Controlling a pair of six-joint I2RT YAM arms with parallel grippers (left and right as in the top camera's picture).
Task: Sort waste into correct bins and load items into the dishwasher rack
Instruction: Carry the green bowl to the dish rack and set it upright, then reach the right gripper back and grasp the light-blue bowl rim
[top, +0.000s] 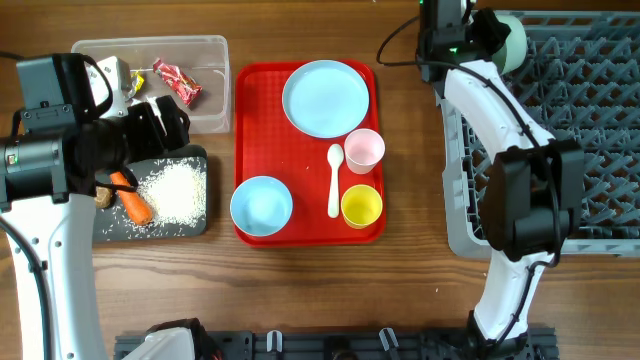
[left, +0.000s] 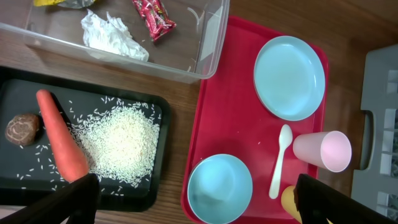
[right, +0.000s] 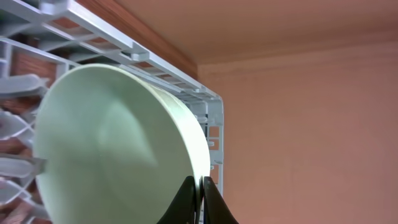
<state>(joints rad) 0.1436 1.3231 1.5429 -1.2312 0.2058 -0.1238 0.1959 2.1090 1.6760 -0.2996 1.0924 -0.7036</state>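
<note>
My left gripper (top: 165, 120) (left: 199, 205) is open and empty above the bins. The clear tub (top: 215, 45) holds a red wrapper (left: 154, 17), a yellow wrapper (top: 135, 82) and white tissue (left: 112, 34). The black tray (top: 195, 225) holds rice (left: 121, 140), a carrot (left: 59, 140) and a brown lump (left: 23, 129). My right gripper (right: 200, 193) is shut on the rim of a pale bowl (top: 512, 42) (right: 112, 143), held on edge over the far left corner of the grey rack (top: 590, 120).
The red tray (top: 300, 160) carries a blue plate (top: 325, 97), a blue bowl (top: 261, 205), a pink cup (top: 364, 150), a yellow cup (top: 361, 205) and a white spoon (top: 335, 180). The right arm reaches along the rack's left side.
</note>
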